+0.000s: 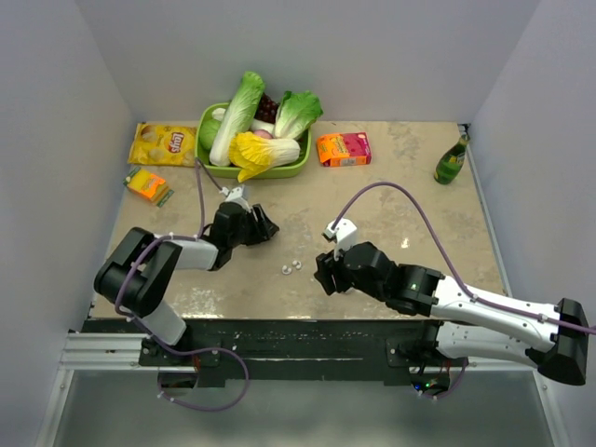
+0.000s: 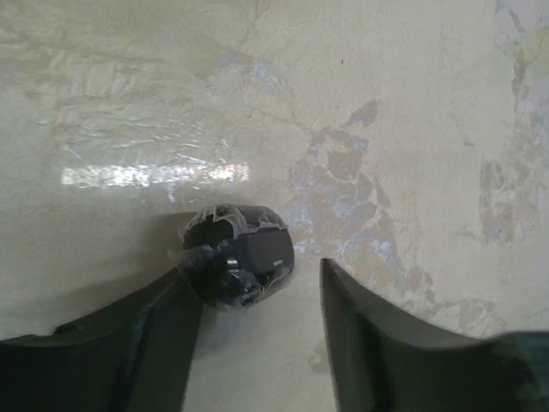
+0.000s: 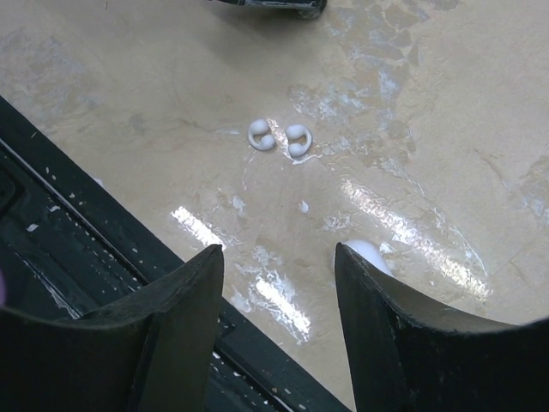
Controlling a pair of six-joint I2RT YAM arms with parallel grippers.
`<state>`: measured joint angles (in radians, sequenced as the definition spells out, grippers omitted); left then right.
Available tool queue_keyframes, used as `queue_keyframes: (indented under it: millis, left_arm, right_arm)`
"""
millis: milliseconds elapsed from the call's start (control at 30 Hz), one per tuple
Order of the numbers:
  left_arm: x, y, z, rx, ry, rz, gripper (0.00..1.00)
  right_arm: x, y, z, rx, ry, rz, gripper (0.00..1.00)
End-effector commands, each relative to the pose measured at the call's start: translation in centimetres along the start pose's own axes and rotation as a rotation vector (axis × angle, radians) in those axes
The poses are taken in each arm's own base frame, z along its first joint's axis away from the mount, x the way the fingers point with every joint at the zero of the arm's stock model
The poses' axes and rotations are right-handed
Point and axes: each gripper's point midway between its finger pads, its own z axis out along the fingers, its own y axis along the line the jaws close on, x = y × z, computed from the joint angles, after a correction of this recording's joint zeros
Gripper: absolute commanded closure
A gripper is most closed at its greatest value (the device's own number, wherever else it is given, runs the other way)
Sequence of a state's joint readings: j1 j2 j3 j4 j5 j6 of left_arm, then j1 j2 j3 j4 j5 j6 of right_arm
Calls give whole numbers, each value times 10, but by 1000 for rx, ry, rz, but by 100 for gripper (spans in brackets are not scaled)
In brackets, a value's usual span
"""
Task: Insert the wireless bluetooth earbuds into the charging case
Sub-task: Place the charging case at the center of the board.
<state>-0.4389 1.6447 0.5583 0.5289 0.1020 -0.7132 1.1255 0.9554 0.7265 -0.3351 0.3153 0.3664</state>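
The two white earbuds (image 1: pixel 291 268) lie side by side on the table between my grippers; they also show in the right wrist view (image 3: pixel 276 138). A white rounded thing, seemingly the charging case (image 3: pixel 367 252), peeks out behind my right gripper's right finger, mostly hidden. My right gripper (image 1: pixel 322 276) (image 3: pixel 279 253) is open and empty, well above the table, just short of the earbuds. My left gripper (image 1: pixel 269 226) (image 2: pixel 264 309) is open, with a small black oval object (image 2: pixel 238 256) on the table at its left fingertip.
A green basket (image 1: pixel 291 171) of vegetables stands at the back. A chip bag (image 1: pixel 163 144) and an orange packet (image 1: pixel 149 184) lie at the back left. A pink-orange box (image 1: pixel 344 148) and a green bottle (image 1: pixel 452 160) are at the back right. The table's black front rail (image 3: pixel 77 223) lies beside my right gripper.
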Motion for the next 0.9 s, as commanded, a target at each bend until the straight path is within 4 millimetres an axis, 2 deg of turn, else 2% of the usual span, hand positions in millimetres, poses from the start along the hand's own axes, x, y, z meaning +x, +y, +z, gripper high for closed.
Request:
queue_keyframes:
  millis: [0,33,167,200,233,300,333,400,467,567,600,633,667,700,767,800,833,867]
  left_arm:
    - [4,37,-19,-132,4,-37,14]
    - [2,39,-22,-136,-6,-42,0]
    - [-8,46,-37,-167,-46,-50,0]
    - [-14,41,-41,-158,-63,-41,0]
    - [-16,48,-46,-203,-74,-36,0]
    - [-28,43,-57,-210,-118,-26,0]
    - [-31,45,-63,-236,-144,-27,0]
    - [-41,28,-79,-207,-218,-17,0]
    - [-45,26,-90,-226,-277,-34,0]
    - [-45,13,-100,-148,-304,-116,0]
    - [-35,15,-105,-116,-312,-167,0]
    - [-44,-10,-110,35,-360,-171,0]
    - [-42,-13,-115,80,-383,-191,0]
    - [-31,-10,-119,115,-382,-264,0]
    - [-39,-41,-126,219,-398,-261,0]
    - [-39,-43,-121,175,-393,-222,0]
    - [-26,-43,-114,111,-329,-172,0]
    - [-31,-81,-116,151,-308,-120,0]
  right_arm:
    - [-4,2,2,-1,-18,13,42]
    - [-4,1,2,6,-15,11,42]
    - [-7,-5,-1,34,-29,18,41]
    - [-8,-7,-2,43,-35,24,41]
    - [-10,-12,-3,73,-45,29,41]
    - [-13,-23,-5,132,-78,69,41]
    - [-13,-35,-6,194,-100,82,40]
    - [-16,-43,-10,236,-142,135,27]
    - [-10,-49,-9,248,-163,177,7]
    - [-8,-48,-7,231,-167,193,5]
    - [-7,-52,-6,249,-171,203,5]
    - [-6,-55,-7,264,-174,211,5]
    - [-6,-58,-9,279,-185,231,6]
    - [-4,-67,-11,324,-204,243,6]
    - [-7,-75,-21,351,-247,297,5]
    - [-4,-81,-23,371,-259,306,3]
    - [-5,-83,-27,371,-278,324,2]
    - [-9,-84,-34,357,-312,354,2]
